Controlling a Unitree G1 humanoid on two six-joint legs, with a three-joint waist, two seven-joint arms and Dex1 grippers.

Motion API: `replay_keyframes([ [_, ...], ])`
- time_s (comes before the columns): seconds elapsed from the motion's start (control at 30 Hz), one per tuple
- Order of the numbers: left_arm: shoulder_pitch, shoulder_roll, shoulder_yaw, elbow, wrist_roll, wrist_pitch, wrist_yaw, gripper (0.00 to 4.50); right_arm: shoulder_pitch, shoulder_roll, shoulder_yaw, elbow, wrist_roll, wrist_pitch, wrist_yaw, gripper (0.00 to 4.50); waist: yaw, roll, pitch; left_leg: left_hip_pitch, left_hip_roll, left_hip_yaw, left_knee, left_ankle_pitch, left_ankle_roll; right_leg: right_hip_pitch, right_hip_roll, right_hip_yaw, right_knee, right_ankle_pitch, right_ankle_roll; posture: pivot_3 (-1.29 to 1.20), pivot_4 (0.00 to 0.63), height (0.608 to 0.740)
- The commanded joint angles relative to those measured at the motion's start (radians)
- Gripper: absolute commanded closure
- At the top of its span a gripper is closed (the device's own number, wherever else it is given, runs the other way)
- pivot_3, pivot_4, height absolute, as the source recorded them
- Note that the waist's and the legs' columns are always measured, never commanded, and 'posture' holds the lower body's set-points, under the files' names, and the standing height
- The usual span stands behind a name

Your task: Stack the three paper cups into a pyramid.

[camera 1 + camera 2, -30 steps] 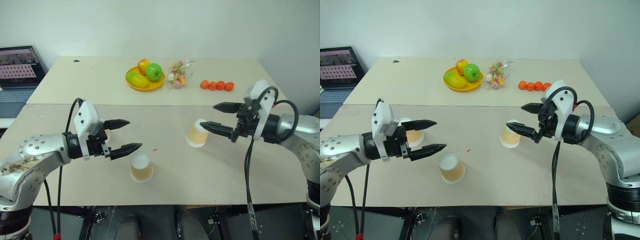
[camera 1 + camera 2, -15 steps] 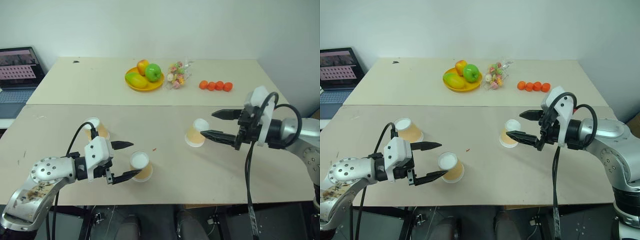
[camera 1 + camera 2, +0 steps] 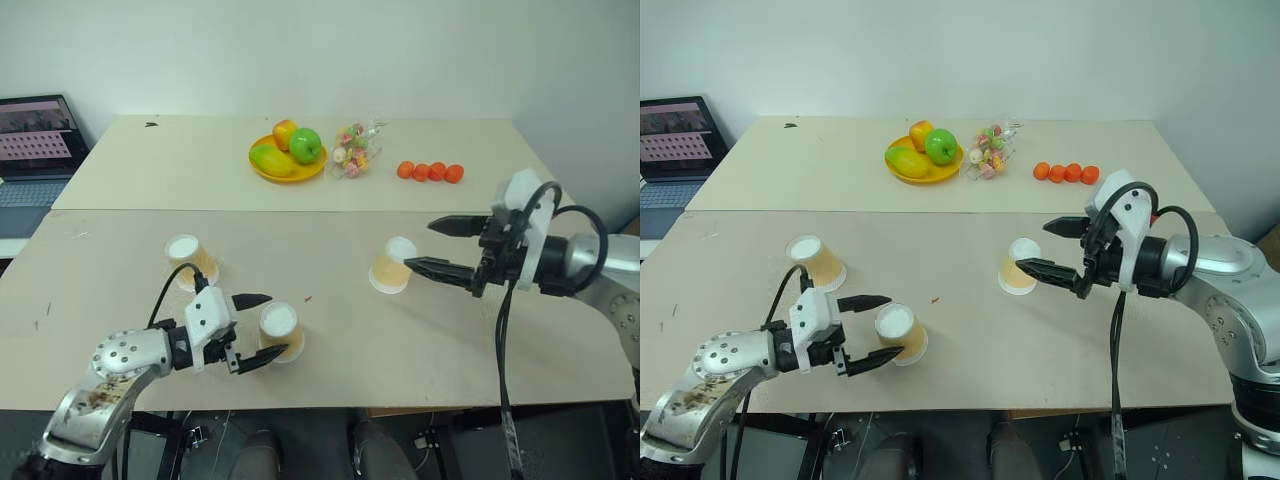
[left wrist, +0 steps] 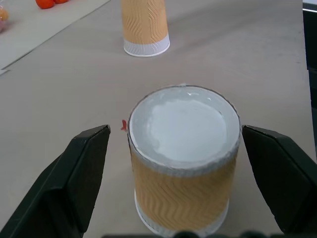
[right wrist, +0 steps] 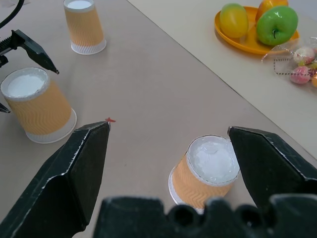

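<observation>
Cups stand apart on the near table (image 3: 330, 360), all three upside down with their white flat ends up, so no pyramid exists yet. The near cup (image 3: 279, 331) sits toward the near edge, left of centre. The left cup (image 3: 190, 258) stands farther back and to the left, and the right cup (image 3: 392, 265) stands right of centre.

The left gripper (image 3: 255, 329) is low at the near cup with its two black fingers spread wide. One finger lies on the far side of the cup and one on the near side, and the left wrist view shows clear gaps on both sides, so nothing is held. The right gripper (image 3: 437, 246) hangs just right of the right cup, equally wide open and empty, its lower finger reaching toward the cup's side.

The step in hand looks like the left arm's grasp of the near cup. To do it well, the fingers should probably close around the middle of the tan wall, not at the rim or the flat end. The cup is light paper and would likely dent or tip under a hard or off-centre squeeze, so a gentle, even closure seems best. The cup should sit centred between the fingers before they close.

On the far table, well clear of the work, are a yellow plate of fruit (image 3: 288, 155), a bag of sweets (image 3: 354, 148) and a row of small orange fruits (image 3: 429, 172).
</observation>
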Motion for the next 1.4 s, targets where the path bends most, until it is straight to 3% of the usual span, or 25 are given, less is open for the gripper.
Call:
replay_keyframes([
  [0.03, -0.028, -0.017, 0.01, -0.001, -0.015, -0.011, 0.011, 0.65, -0.01, -0.02, -0.045, -0.023, 0.005, -0.007, -0.007, 0.0, 0.0, 0.0, 0.0, 0.0, 0.0, 0.0, 0.0, 0.0, 0.0, 0.0, 0.0, 0.0, 0.0, 0.0, 0.0, 0.0, 0.15, 0.734],
  [0.17, -0.034, -0.025, 0.001, 0.007, 0.001, -0.014, 0.022, 1.96, -0.009, -0.022, -0.044, -0.025, 0.004, -0.009, -0.01, 0.0, -0.002, 0.0, 0.0, 0.0, 0.0, 0.0, 0.0, 0.0, 0.0, 0.0, 0.0, 0.0, 0.0, 0.0, 0.0, 0.0, 0.15, 0.734],
  [0.4, -0.091, -0.046, -0.007, 0.059, 0.026, -0.023, 0.035, 1.96, -0.002, -0.027, -0.044, -0.023, -0.004, -0.016, -0.013, 0.0, 0.001, 0.0, 0.0, 0.003, 0.0, 0.0, 0.001, 0.0, 0.0, 0.003, 0.0, 0.0, 0.0, 0.0, 0.0, 0.0, 0.15, 0.734],
  [0.6, -0.25, -0.106, -0.016, 0.194, 0.093, -0.064, 0.108, 1.96, -0.001, -0.013, -0.044, -0.028, -0.005, -0.017, -0.033, 0.0, 0.003, 0.0, 0.0, 0.005, 0.0, -0.001, 0.004, 0.0, 0.0, 0.007, 0.001, 0.0, 0.0, -0.001, 0.004, 0.0, 0.15, 0.734],
  [1.0, -0.51, -0.288, -0.216, 0.54, 0.21, -0.191, 0.037, 1.96, 0.025, 0.02, -0.051, -0.077, 0.003, -0.01, -0.096, 0.0, 0.008, 0.0, 0.0, 0.006, 0.0, -0.001, 0.005, 0.0, 0.0, 0.011, 0.001, 0.0, -0.001, 0.002, 0.001, 0.0, 0.15, 0.734],
  [1.4, -0.598, -0.375, -0.284, 0.638, 0.246, -0.233, -0.033, 1.96, 0.093, 0.035, -0.113, -0.16, 0.043, 0.019, -0.186, 0.0, 0.004, 0.0, 0.0, 0.006, -0.001, -0.002, 0.006, 0.0, 0.001, 0.011, 0.001, 0.0, -0.001, 0.002, 0.002, 0.0, 0.15, 0.734],
])
